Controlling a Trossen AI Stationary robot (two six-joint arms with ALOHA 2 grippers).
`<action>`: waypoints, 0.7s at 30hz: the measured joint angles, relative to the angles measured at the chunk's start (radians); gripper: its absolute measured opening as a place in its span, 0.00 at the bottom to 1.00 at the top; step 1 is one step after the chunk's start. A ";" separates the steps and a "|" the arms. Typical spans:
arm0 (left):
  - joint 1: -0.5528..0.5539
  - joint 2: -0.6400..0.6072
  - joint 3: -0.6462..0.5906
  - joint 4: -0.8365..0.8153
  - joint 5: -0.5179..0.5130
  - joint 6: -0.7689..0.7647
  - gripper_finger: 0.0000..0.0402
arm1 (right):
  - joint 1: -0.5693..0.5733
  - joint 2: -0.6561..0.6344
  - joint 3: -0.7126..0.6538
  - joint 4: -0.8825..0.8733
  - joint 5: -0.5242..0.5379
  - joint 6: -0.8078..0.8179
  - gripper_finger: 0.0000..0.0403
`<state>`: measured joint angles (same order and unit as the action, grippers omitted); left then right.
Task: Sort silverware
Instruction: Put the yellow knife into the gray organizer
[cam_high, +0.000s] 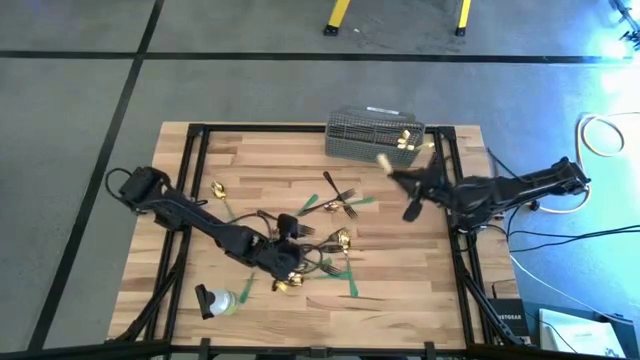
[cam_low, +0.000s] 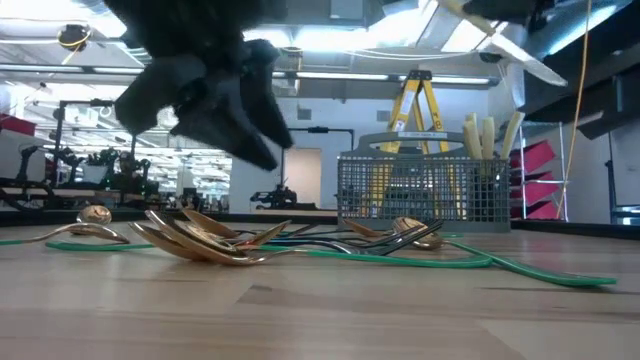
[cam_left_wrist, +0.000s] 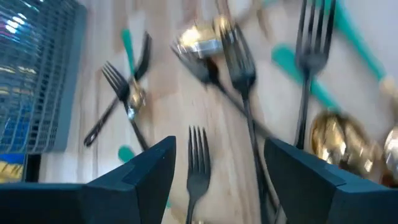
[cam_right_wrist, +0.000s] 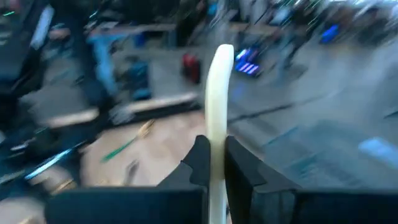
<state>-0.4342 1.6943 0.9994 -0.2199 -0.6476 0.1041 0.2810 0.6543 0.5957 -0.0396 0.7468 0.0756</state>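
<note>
Your right gripper (cam_right_wrist: 214, 163) is pinching a knife (cam_right_wrist: 217, 93), cream handle pointing straight out past its fingertips; left gripper (cam_left_wrist: 217, 168) is hanging partly open, empty, over forks (cam_left_wrist: 198, 162).

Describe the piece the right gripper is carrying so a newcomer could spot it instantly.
Start at the grey mesh basket at the table's far edge. Just in front of its right end, the right gripper is shut on a cream-handled knife, the only piece lifted off the table.

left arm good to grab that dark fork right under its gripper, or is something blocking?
Probably yes. The left gripper is open above the pile, and a dark fork lies on bare wood between its fingers, apart from the crossed forks and gold spoon nearby. Nothing visibly covers it.
</note>
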 joint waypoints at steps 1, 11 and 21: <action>-0.007 -0.022 -0.037 0.067 -0.002 0.009 0.57 | 0.000 -0.013 0.000 0.026 0.026 -0.046 0.00; -0.016 -0.204 -0.317 0.538 -0.002 0.065 0.57 | -0.098 -0.025 -0.133 0.682 0.100 -0.551 0.00; -0.017 -0.200 -0.339 0.580 0.002 0.059 0.57 | -0.485 0.024 -0.449 1.324 -0.096 -0.589 0.00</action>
<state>-0.4515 1.4940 0.6609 0.3601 -0.6460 0.1635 -0.2041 0.6783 0.1465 1.2847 0.6507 -0.5132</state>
